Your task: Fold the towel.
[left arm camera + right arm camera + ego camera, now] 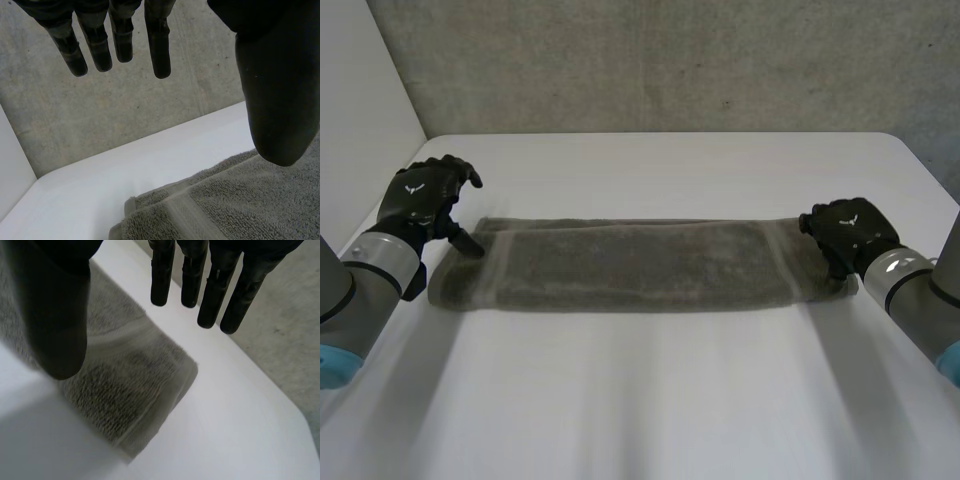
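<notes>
A grey towel [630, 265] lies folded into a long strip across the middle of the white table [650, 390]. My left hand [420, 200] hovers at the towel's left end, fingers straight and apart from the thumb, holding nothing. In the left wrist view the towel's folded corner [200, 210] lies below the open left hand [270, 100]. My right hand [848, 232] sits at the towel's right end, open too. The right wrist view shows the right hand's fingers [210, 285] spread above the towel's folded end [135, 385], clear of it.
A grey concrete wall [670, 60] rises behind the table's far edge. A white panel [360, 110] stands at the left. Bare tabletop stretches in front of the towel.
</notes>
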